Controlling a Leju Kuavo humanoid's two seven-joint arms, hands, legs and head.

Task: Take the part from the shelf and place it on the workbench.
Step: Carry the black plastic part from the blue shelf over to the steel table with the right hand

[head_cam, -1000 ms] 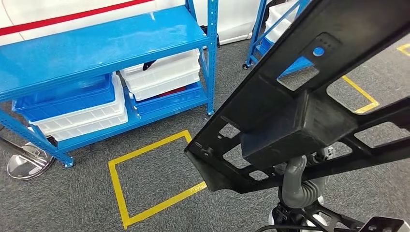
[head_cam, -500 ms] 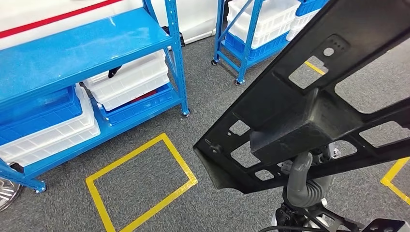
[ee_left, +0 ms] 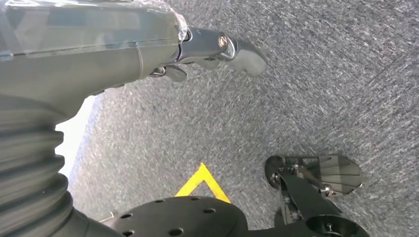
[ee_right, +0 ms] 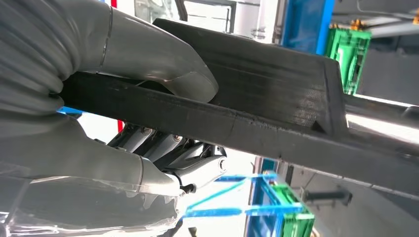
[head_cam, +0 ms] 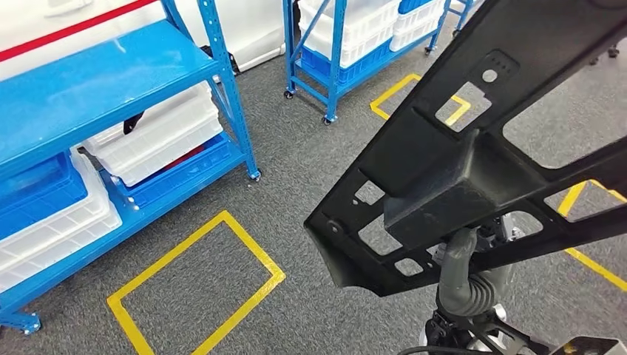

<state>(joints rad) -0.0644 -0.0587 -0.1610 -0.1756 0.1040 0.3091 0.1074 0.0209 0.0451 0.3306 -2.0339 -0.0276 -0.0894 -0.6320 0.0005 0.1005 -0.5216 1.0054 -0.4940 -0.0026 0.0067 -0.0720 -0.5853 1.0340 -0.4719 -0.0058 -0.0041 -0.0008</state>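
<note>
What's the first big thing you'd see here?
A big black part with cut-out holes fills the right of the head view, held up by the right hand. On the left stands a bright blue shelf with white bins, and a yellow floor square lies before it.

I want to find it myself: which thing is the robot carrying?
Look past the blue shelf to the grey carpet. Above it the right hand holds the black part. It is a flat black frame with holes, unlike the white bins.

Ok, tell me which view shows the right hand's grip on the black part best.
The right wrist view: the right hand clamps the black part between thumb and fingers, close up. The head view has the part hiding most of that hand. The left wrist view looks at carpet.
</note>
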